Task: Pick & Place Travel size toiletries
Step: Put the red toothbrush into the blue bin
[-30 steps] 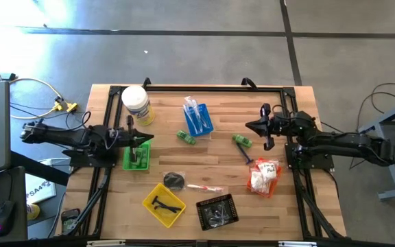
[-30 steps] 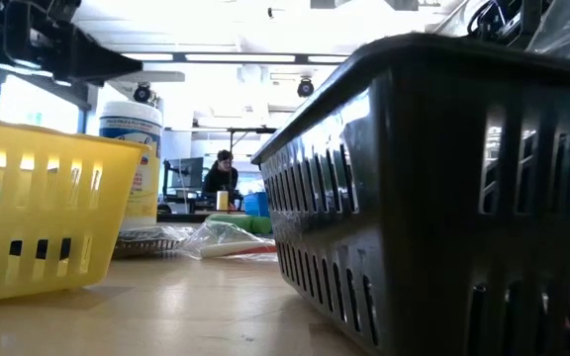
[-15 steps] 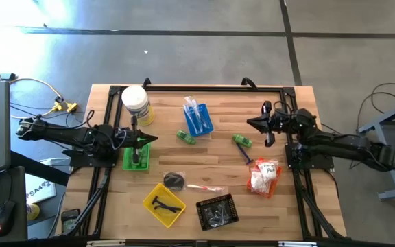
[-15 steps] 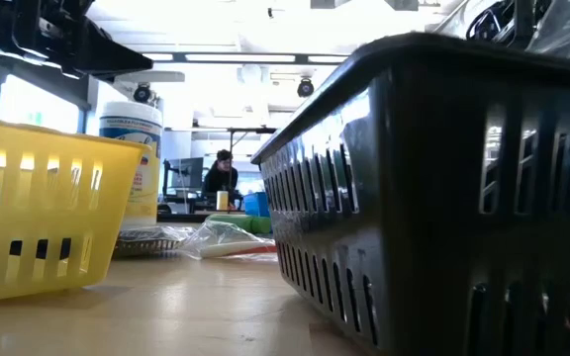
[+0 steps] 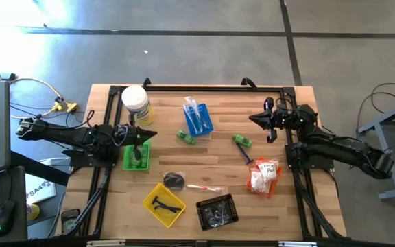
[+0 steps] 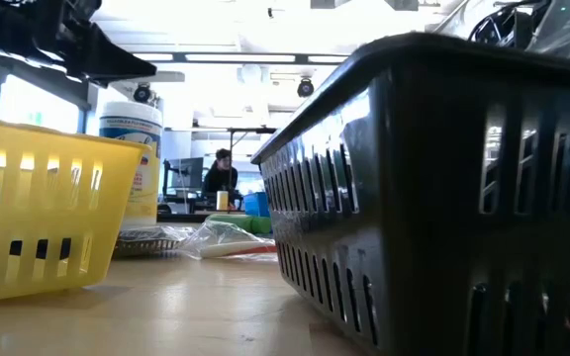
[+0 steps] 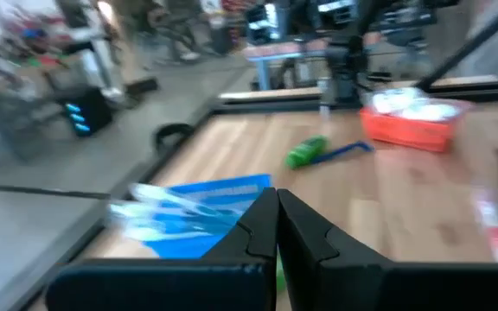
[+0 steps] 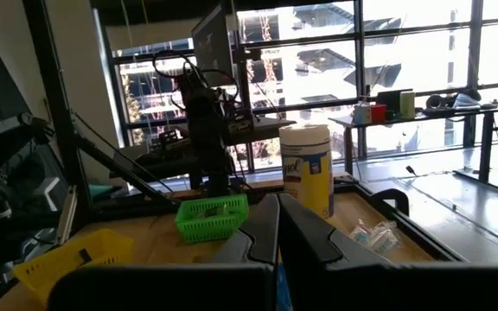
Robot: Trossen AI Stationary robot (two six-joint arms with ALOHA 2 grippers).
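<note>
**Both grippers shut and empty, nothing picked yet**

Jaws on both arms are pressed together with nothing between them. The left gripper (image 5: 148, 134) hovers by the table's left edge, over the small green slotted plastic tray (image 5: 136, 156) and just in front of the big white tub with a yellow label (image 5: 136, 104). The right gripper (image 5: 255, 120) hangs near the right edge, toward the far side, pointing inward.

Loose toiletries lie mid-table: a small green bottle (image 5: 187, 137) beside the blue plastic tray (image 5: 198, 118) of wrapped toothbrushes, another green bottle (image 5: 242, 140) with a blue-handled razor (image 5: 247, 154) nearer the right arm, and a toothbrush in a clear wrapper (image 5: 203, 187) toward the near edge.

By my judgement no pick is under way; this is the approach stage. The next move would call for one gripper to spread its fingers, drop over a loose item, likely the bottle closest to it, and close across its narrow width.

Both arms reach in well above the table and roughly level from opposite sides, well apart.
</note>
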